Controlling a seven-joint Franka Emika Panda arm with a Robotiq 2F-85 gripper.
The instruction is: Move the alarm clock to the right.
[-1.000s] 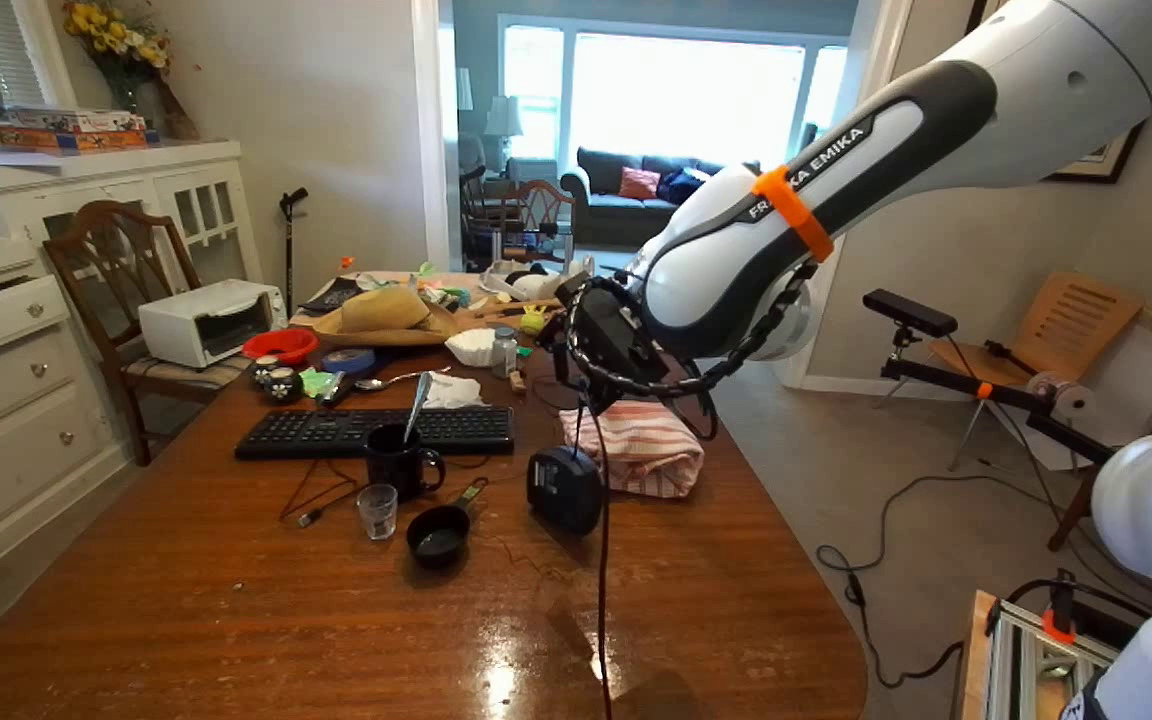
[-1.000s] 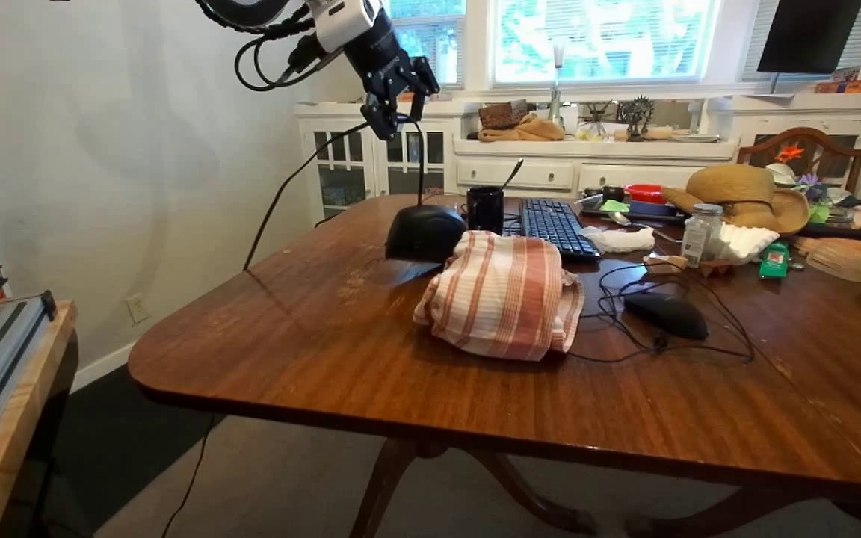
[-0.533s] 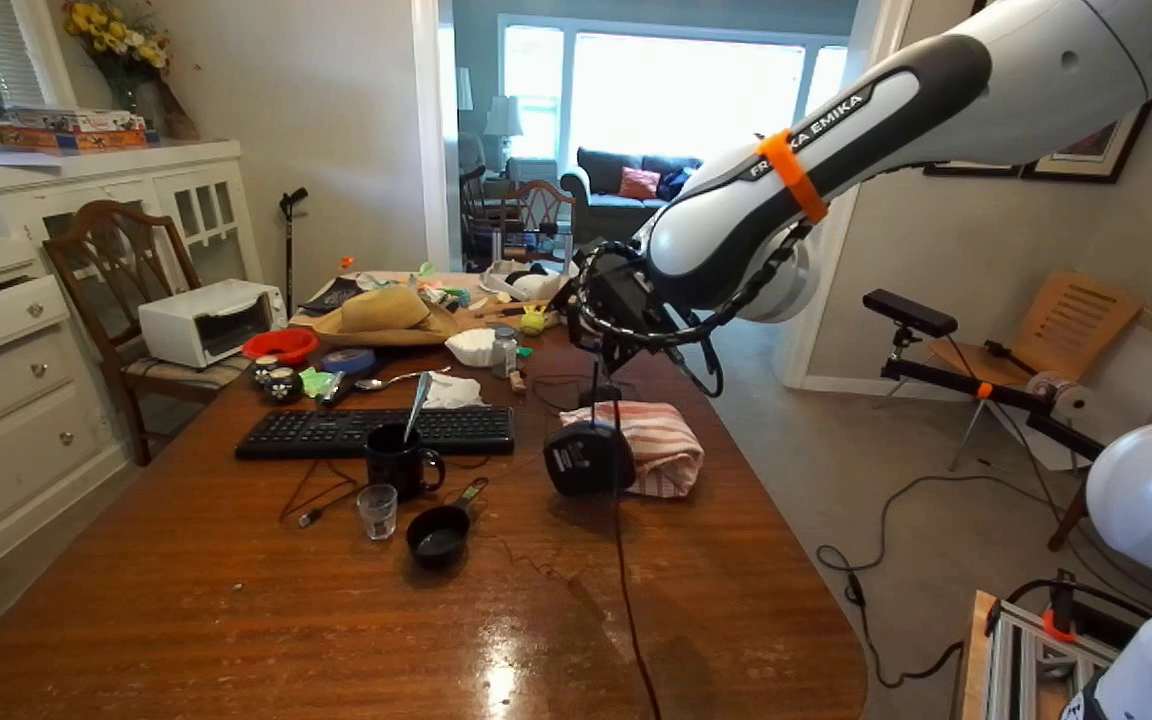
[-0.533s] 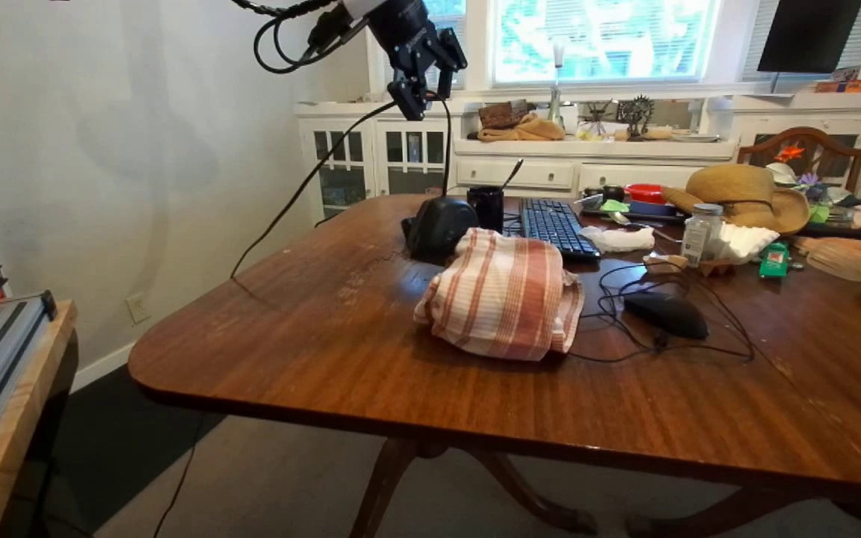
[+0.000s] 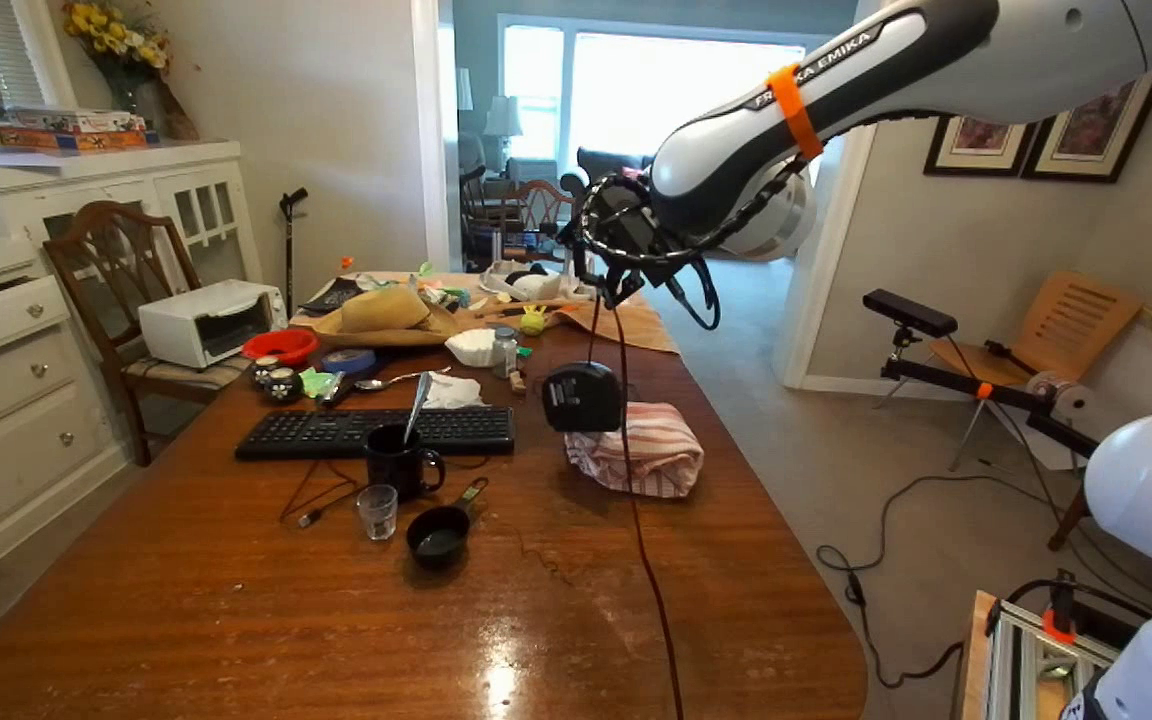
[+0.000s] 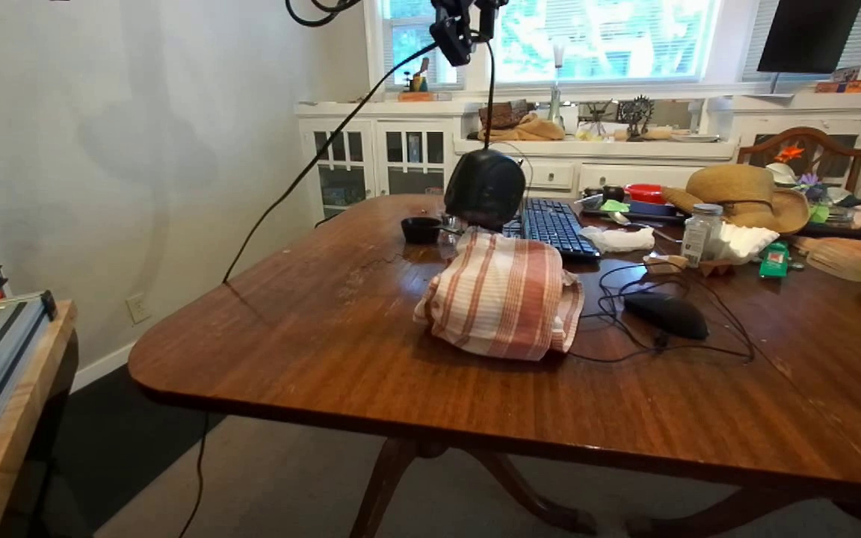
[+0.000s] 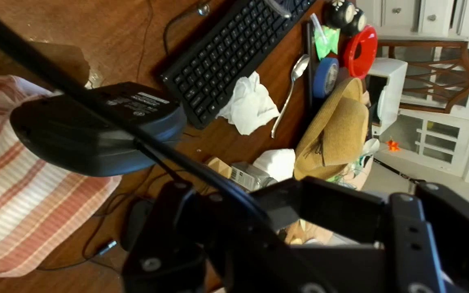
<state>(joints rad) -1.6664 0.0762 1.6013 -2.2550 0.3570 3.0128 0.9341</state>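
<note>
The black, rounded alarm clock (image 5: 581,400) hangs by its cord below my gripper (image 5: 604,285), above the table (image 5: 266,640). In an exterior view, the clock (image 6: 484,189) is just above and behind the striped towel, and my gripper (image 6: 473,41) is cut by the top edge. The cord (image 6: 326,142) passes at the fingers and runs off over the table edge. In the wrist view, the clock (image 7: 92,138) shows its labelled underside, and the cord crosses my gripper (image 7: 299,199). I cannot tell whether the fingers pinch the cord or it is draped over one.
The folded striped towel (image 5: 651,455) lies near the table's edge. A black mug (image 5: 391,465) with a spoon, a small glass (image 5: 377,513) and a black measuring cup (image 5: 439,535) stand near the keyboard (image 5: 321,435). A mouse (image 6: 666,314) with tangled cable lies beyond the towel.
My gripper has risen and moved away from the near table end. The clock has gone up with it, from just above the tabletop beside the towel to above the towel's height.
</note>
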